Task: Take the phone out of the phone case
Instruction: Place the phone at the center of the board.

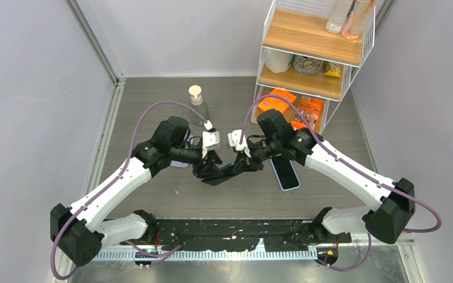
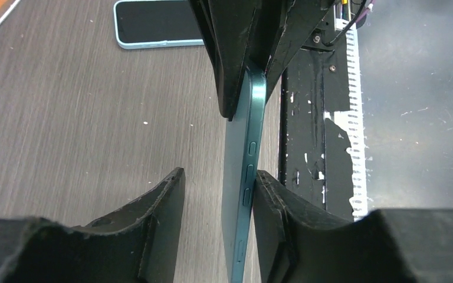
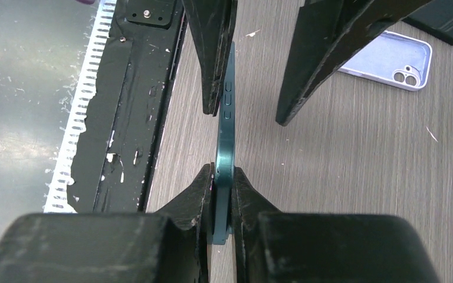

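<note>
Pinching the jaws of the right gripper [image 3: 224,177] together on one end of the teal phone case [image 3: 226,135], bearing flat pads on both broad faces. Straddling the opposite end with the jaws of the left gripper [image 2: 218,183] standing apart, touching one pad to the button edge and leaving the other pad well clear, with bare table [image 2: 65,118] showing in the gap. Holding the case in the air just beside the light-blue handset [image 1: 286,174], on that handset's left-arm side. Aligning the long axis straight from one gripper to the other and presenting the button edge to both wrist cameras. Reading the case as a thin, rigid slab with a smooth satin rim, rounded corners and raised oblong buttons. Not distinguishing any seam between phone and case from this edge view, so judging the phone as probably seated inside. Noting a lilac case [image 3: 389,59] with a twin-lens cutout, lying flat beyond the teal case from the handset. Judging both arms equally near, and treating square closure of the left jaws across the faces as the condition for peeling the rim.
</note>
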Tool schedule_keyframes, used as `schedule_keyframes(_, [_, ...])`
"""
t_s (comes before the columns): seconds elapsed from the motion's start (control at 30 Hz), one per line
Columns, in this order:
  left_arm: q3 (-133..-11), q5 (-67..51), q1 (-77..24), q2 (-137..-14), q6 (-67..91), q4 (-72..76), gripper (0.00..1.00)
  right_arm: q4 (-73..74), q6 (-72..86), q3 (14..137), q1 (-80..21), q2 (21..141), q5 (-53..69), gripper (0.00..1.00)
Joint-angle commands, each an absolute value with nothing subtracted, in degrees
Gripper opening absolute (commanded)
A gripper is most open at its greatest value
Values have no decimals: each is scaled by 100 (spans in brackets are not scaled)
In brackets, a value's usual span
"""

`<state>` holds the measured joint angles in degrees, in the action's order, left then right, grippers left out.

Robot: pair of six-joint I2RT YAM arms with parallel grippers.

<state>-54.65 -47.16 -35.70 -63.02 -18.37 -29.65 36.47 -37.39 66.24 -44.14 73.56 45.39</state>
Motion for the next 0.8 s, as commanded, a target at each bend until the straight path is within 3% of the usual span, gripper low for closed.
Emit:
schedule_keyframes(0.0, [-5705, -4760, -3656, -6464, -1617, -2756, 45, 3248, -3718, 6880, -4438, 7221, 4664, 5])
schedule_keyframes(0.1, [-5639, -4848, -3666, -6564, -1415, -2616, 35, 3212, -3710, 6862, -4438, 7192, 4597, 5])
schedule_keyframes(0.27, [-5510, -4997, -3665, -6719, -1023, -2277, 27, 3109, -3654, 6807, -4438, 7184, 4546, 5])
schedule_keyframes(0.33, [-5506, -5024, -3665, -6776, -926, -2224, 17, 3085, -3642, 6785, -4438, 7176, 4534, 5])
schedule_keyframes(0.4, [-5508, -5044, -3669, -6822, -861, -2207, 1, 3064, -3635, 6759, -4437, 7154, 4504, 5])
schedule_keyframes(0.53, [-5439, -5023, -3644, -6809, -773, -2190, 0, 2932, -3553, 6663, -4406, 7059, 4393, 10])
schedule_keyframes(0.6, [-5332, -4980, -3556, -6746, -680, -2142, 0, 2864, -3489, 6612, -4371, 6999, 4287, 16])
schedule_keyframes(0.67, [-5143, -4978, -3355, -6643, -486, -2038, 0, 2746, -3375, 6535, -4323, 6899, 4144, 49])
schedule_keyframes(0.77, [-4786, -5038, -2790, -6463, -88, -1811, 0, 2519, -3236, 6305, -4209, 6707, 3971, 64])
